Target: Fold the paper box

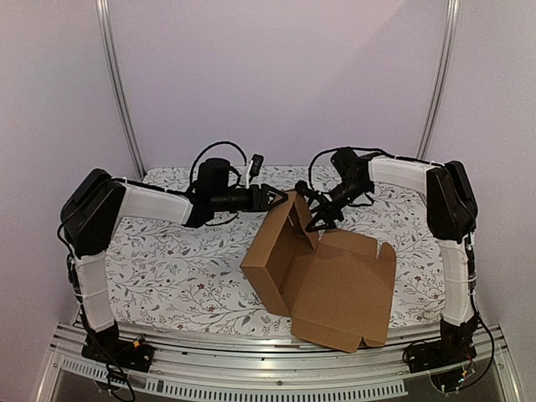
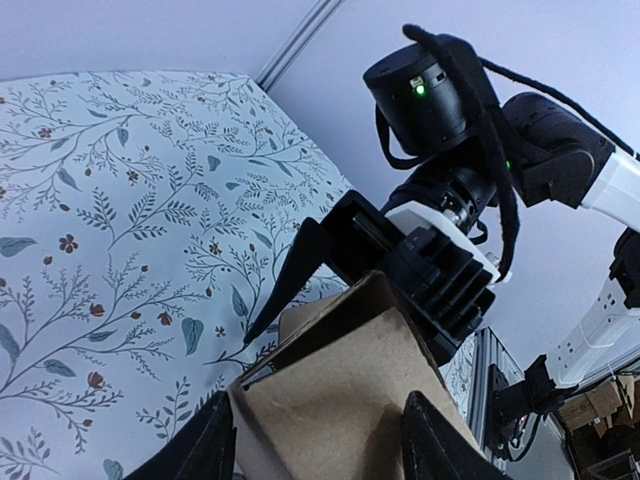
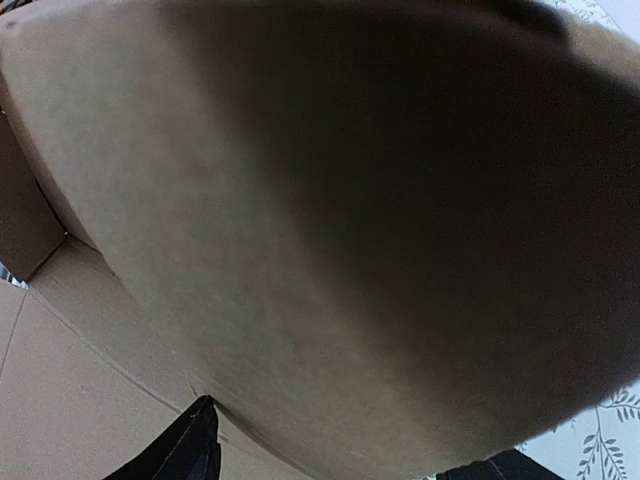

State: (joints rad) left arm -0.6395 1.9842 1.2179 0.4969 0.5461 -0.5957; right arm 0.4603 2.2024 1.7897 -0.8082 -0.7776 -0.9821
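Table (image 1: 167, 260): carries the paper box (image 1: 327, 276) right of centre. The box's tray part stands toward the middle. Its lid panel lies flat to the right of the tray and reaches the table's near edge. Left gripper (image 1: 280, 197): behind the box at its far-left corner, with that corner's cardboard between its fingers (image 2: 212, 445). Right gripper (image 1: 322, 219): just right of the left one, at the top of the box's far wall, facing it across the corner. Arm bases: near-left and near-right, on a rail (image 1: 251, 368) running before the table. Two posts (image 1: 117, 84): behind the table, one at each far corner.
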